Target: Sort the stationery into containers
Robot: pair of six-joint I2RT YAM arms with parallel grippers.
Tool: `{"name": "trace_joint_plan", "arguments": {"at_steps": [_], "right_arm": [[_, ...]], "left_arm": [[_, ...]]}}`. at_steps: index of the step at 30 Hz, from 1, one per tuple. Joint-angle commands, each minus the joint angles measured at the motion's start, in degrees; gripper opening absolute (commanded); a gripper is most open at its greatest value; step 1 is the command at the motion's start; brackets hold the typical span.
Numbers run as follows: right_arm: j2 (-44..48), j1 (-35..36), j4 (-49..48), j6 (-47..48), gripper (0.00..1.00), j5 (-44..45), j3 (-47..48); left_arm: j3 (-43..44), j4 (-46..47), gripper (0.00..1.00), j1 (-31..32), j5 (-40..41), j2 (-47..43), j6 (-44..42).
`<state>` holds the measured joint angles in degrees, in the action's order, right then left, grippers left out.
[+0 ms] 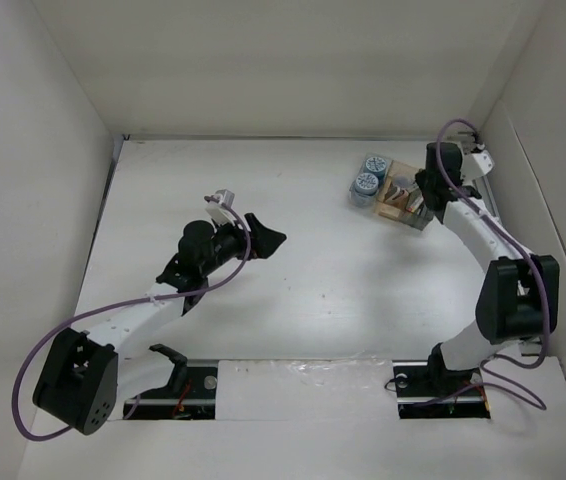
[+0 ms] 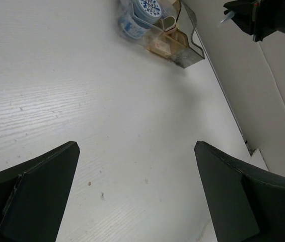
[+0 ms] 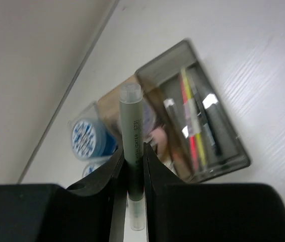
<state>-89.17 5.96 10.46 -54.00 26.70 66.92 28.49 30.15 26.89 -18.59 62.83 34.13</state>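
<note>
Print in small dark characters runs along the barrel of the grey-green pen (image 3: pixel 131 126), too blurred to read. No other writing can be made out; the two blue cylinders (image 3: pixel 87 137) carry only a grey-white pattern on their tops.

Five pens show in all. One is the grey-green pen, which has a clear cap and stands upright, clamped between the fingers of the right tool (image 3: pixel 131 161) above the containers (image 1: pixel 395 190). The other four lie side by side in the smoky grey box (image 3: pixel 243 159): a yellow pen (image 3: pixel 185 78), a pink pen, a dark pen and a grey pen with a pale end.

The cylinders sit in the clear boxes at the cluster's far-left side, one beside the other. One pinkish-white block (image 3: pixel 157 136) rests in the tan box between them and the smoky grey box. The cluster stands at the far right of the surface (image 1: pixel 313 300), near the wall.

The left tool (image 2: pixel 137 191) has its fingers spread wide apart with nothing between them. It hangs over bare surface, well apart from the containers.
</note>
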Motion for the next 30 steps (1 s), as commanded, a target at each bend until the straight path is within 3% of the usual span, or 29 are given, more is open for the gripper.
{"name": "trace_joint_plan", "arguments": {"at_steps": [1,9,15,22,30], "right_arm": [[-1.88,-1.64,2.98,0.38,0.04,8.79,4.79],[-11.29,-1.13,8.53,5.38,0.04,19.35,13.32],[-15.5,-0.59,10.28,5.39,0.05,19.36,14.65],[-16.65,-0.07,10.28,5.39,0.15,17.78,14.65],[-18.85,0.55,10.28,5.39,0.16,17.96,15.17]], "left_arm": [[-0.54,1.4,1.0,0.0,-2.5,-1.3,-1.26],[-1.07,1.4,1.0,0.0,-2.5,-1.83,-1.26],[-1.07,0.87,1.0,0.0,-2.5,-1.83,-1.26],[-1.07,0.87,1.0,0.0,-2.5,-1.3,-1.26],[-1.07,0.87,1.0,0.0,-2.5,-0.78,-1.26]]}}
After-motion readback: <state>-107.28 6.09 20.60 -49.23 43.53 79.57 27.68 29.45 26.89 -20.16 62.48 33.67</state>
